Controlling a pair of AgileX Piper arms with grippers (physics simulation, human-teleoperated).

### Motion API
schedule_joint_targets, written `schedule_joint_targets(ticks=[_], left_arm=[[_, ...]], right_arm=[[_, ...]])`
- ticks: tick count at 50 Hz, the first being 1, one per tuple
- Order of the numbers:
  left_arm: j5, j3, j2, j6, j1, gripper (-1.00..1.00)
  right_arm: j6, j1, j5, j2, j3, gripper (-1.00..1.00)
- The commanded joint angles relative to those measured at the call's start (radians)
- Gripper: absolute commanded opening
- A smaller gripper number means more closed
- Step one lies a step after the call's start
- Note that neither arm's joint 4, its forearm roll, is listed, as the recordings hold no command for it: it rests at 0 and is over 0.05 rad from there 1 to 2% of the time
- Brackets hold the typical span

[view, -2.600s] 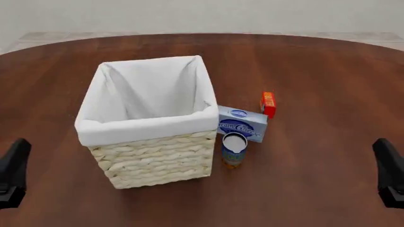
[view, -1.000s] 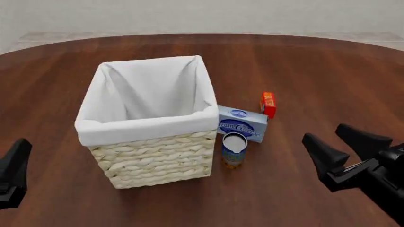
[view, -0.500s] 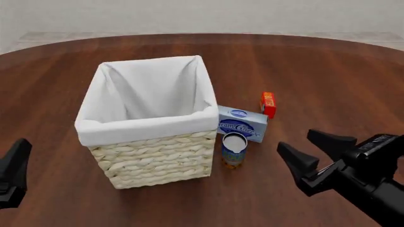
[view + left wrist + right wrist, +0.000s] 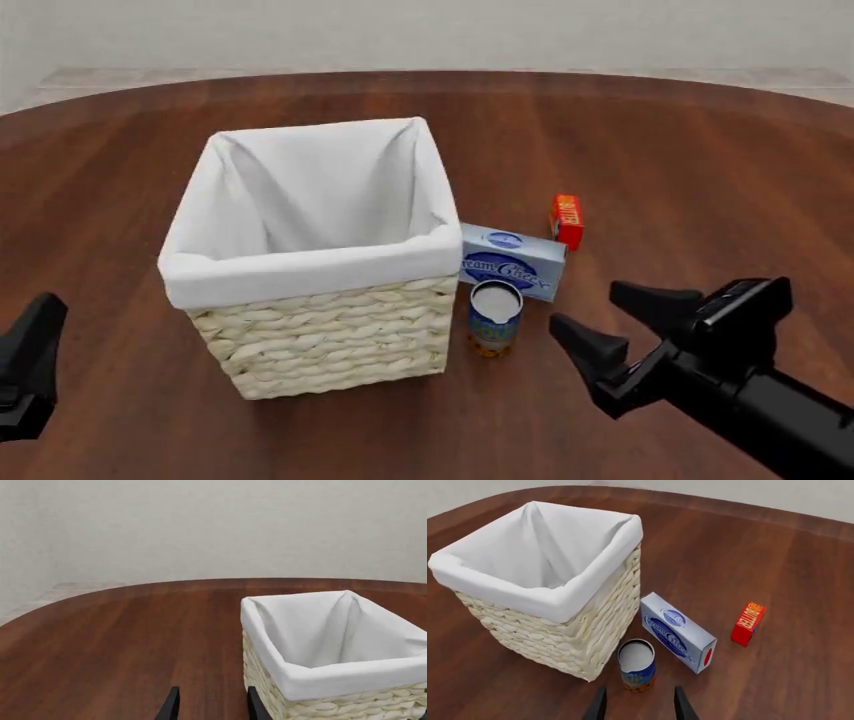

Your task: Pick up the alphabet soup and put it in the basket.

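Observation:
The alphabet soup can (image 4: 494, 318) stands upright on the table just right of the basket (image 4: 320, 345), with a pale lid and a blue label turning orange; it also shows in the right wrist view (image 4: 636, 665). The cream wicker basket (image 4: 570, 635) has a white cloth lining and is empty; the left wrist view shows it too (image 4: 333, 705). My right gripper (image 4: 617, 318) is open and empty, to the right of the can and a little nearer than it. My left gripper (image 4: 210, 706) is open at the table's near left, beside the basket.
A blue-white cream cheese box (image 4: 513, 262) lies just behind the can, touching the basket's right side. A small orange-red box (image 4: 567, 221) stands further right and behind. The table is dark wood (image 4: 694, 160).

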Motion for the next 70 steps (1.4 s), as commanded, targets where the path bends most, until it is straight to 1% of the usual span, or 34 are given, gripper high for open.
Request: schedule_joint_targets(ticks=[1,3,5,11,15,23,33,42,48,58,70], left_arm=[[0.000,0.000,0.000,0.000,0.000,1.00],[0.000,0.000,0.000,0.000,0.000,1.00],[0.000,0.000,0.000,0.000,0.000,1.00],[0.000,0.000,0.000,0.000,0.000,1.00],[0.000,0.000,0.000,0.000,0.000,1.00],[0.000,0.000,0.000,0.000,0.000,1.00],[0.000,0.000,0.000,0.000,0.000,1.00],[0.000,0.000,0.000,0.000,0.000,1.00],[0.000,0.000,0.000,0.000,0.000,1.00],[0.000,0.000,0.000,0.000,0.000,1.00],[0.000,0.000,0.000,0.000,0.000,1.00]], right_arm=[[-0.015,-0.005,-0.039,0.084,-0.016,1.00],[-0.026,-0.011,-0.051,0.111,-0.022,1.00],[-0.019,-0.004,-0.053,0.126,-0.028,1.00],[-0.033,-0.002,-0.067,0.168,-0.041,1.00],[-0.028,0.008,-0.083,0.197,-0.047,1.00],[-0.039,0.012,-0.106,0.235,-0.058,1.00],[-0.054,0.021,-0.117,0.281,-0.086,1.00],[-0.066,0.011,-0.121,0.310,-0.112,1.00],[-0.067,0.020,-0.150,0.358,-0.127,1.00],[-0.080,0.019,-0.149,0.380,-0.152,1.00],[-0.079,0.024,-0.159,0.407,-0.166,1.00]])
